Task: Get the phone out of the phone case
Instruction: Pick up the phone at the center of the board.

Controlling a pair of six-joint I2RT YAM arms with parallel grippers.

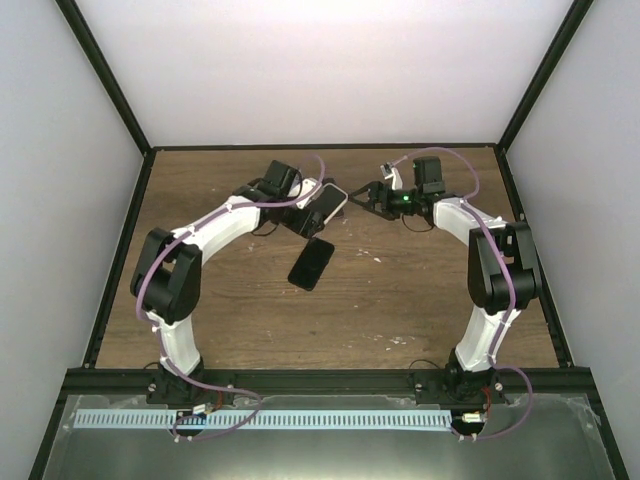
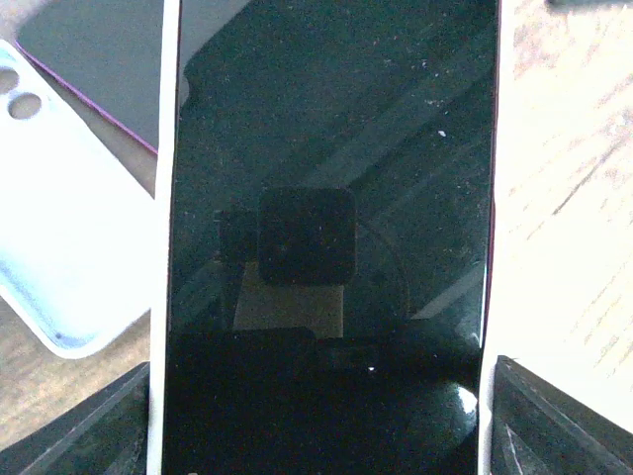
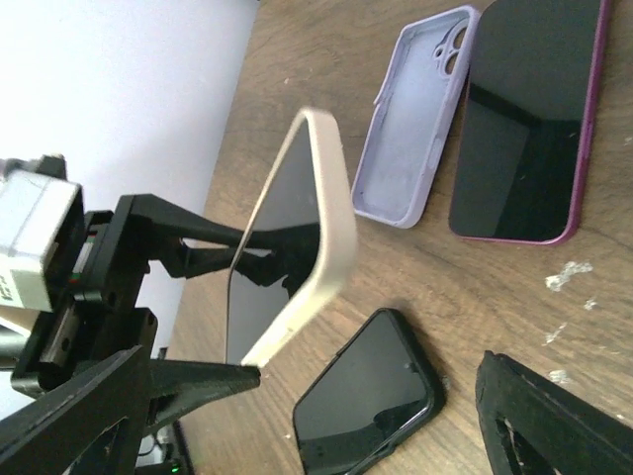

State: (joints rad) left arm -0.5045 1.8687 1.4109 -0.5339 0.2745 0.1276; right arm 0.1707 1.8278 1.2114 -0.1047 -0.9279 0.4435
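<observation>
Wooden table point(image 1: 420, 300), white walls point(image 1: 300, 60): the phone point(image 2: 326, 148), not yet out of its cream phone case point(image 3: 336, 198), is held aloft across the edges by the left gripper point(image 1: 322, 210); a case corner should be caught and peeled back by the wide-open right gripper point(image 1: 366, 197) without loosening the clamp

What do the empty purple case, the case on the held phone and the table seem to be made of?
The lilac case is likely soft silicone or rubbery plastic: matte, no glare. The cream case on the held phone is probably similar, matte with rounded edges. The table looks like wood or wood-look laminate, with brown grain lines showing.
</observation>
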